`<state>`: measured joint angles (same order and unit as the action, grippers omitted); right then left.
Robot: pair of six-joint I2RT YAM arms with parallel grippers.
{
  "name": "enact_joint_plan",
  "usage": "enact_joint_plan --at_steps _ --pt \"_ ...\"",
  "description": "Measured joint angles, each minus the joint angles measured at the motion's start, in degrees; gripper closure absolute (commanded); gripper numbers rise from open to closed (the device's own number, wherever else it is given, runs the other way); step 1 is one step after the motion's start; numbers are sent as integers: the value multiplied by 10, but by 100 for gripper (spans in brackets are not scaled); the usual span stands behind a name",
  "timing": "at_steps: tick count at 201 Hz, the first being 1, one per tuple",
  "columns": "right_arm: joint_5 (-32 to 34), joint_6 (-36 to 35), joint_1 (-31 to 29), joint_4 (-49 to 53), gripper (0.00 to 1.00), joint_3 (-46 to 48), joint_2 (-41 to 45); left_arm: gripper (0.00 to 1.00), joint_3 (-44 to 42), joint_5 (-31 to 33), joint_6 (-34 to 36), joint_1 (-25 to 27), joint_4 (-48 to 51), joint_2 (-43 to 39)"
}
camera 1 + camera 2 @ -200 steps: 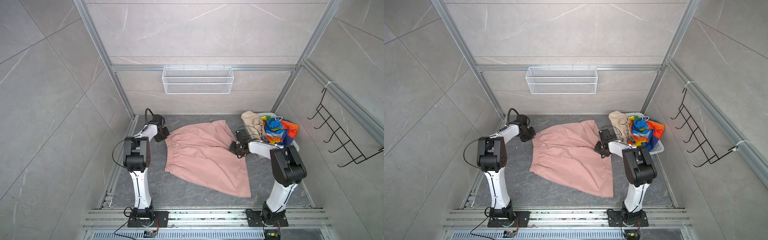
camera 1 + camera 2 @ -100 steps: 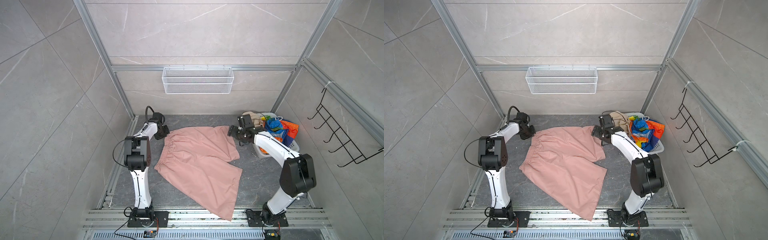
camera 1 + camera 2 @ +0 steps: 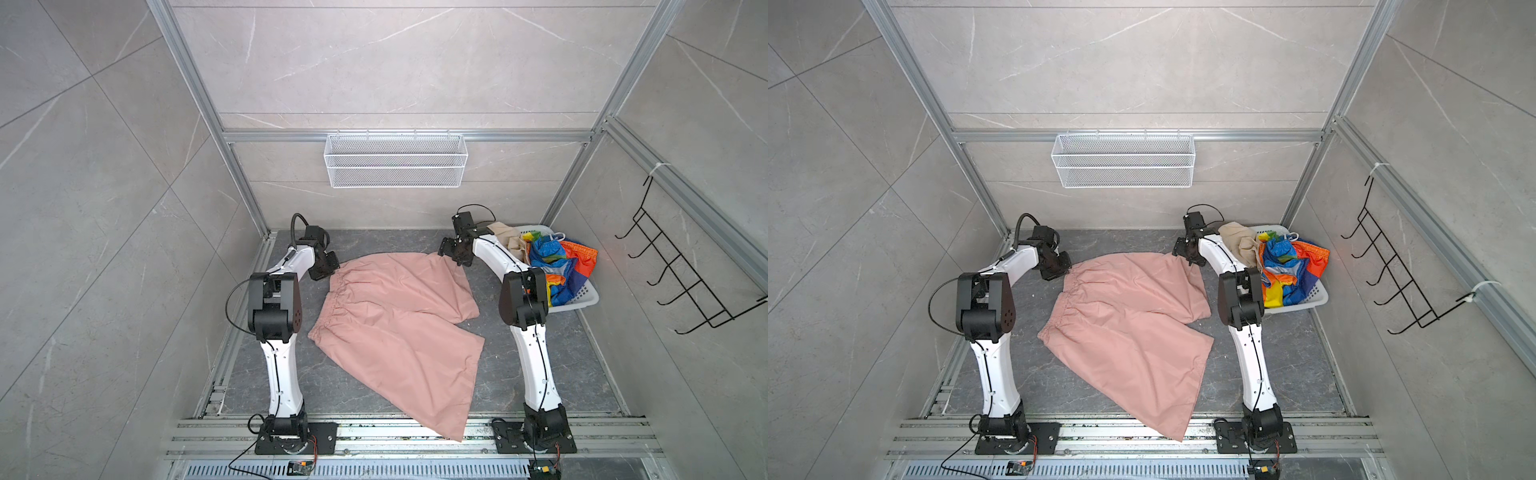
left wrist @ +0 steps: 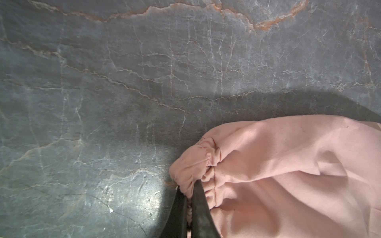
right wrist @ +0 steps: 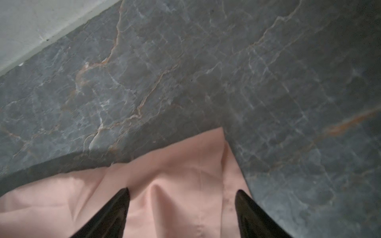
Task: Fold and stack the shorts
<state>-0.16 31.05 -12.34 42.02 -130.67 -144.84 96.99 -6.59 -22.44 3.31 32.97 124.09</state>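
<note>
Salmon-pink shorts (image 3: 395, 316) (image 3: 1129, 320) lie spread on the dark stone floor, waistband to the left, one leg reaching over the front rail. My left gripper (image 4: 188, 188) is shut on the gathered waistband corner (image 4: 195, 162) at the far left (image 3: 328, 268). My right gripper (image 5: 182, 192) stands open over the far leg's hem corner (image 5: 218, 144), fabric lying between its fingers (image 3: 451, 253). Beige shorts (image 3: 505, 237) and rainbow-striped shorts (image 3: 557, 262) are heaped in the white basket (image 3: 582, 299) at the right.
A white wire shelf (image 3: 395, 160) hangs on the back wall. A black hook rack (image 3: 685, 270) hangs on the right wall. Aluminium rails (image 3: 374, 432) cross the front edge, under the tip of the near shorts leg. Walls close in on both sides.
The right gripper carried the far leg's hem toward the back, spreading the pink shorts flat, then opened and let it go. The left gripper kept hold of the waistband.
</note>
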Motion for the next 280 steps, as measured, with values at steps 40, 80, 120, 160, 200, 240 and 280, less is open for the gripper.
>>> enact_joint_plan --at_steps 40,80,120,160,200,240,280 --pt "-11 -3 14 49 61 -176 -105 100 -2 -9 7 -5 0 0" --pt "-14 3 12 75 95 -223 -142 100 -10 -29 6 -20 -3 0" --pt "-16 2 13 85 100 -228 -142 100 -16 -47 -14 -34 -4 0" --pt "-33 2 30 112 100 -256 -117 100 0 -103 -67 -67 -11 2" --pt "-73 1 48 137 100 -313 -48 100 107 -150 -97 -77 -17 25" --pt "-91 -24 40 172 100 -279 84 100 124 -182 -122 -79 -57 10" --pt "-79 -44 -21 88 100 120 351 100 -36 -186 -150 -110 -133 -93"
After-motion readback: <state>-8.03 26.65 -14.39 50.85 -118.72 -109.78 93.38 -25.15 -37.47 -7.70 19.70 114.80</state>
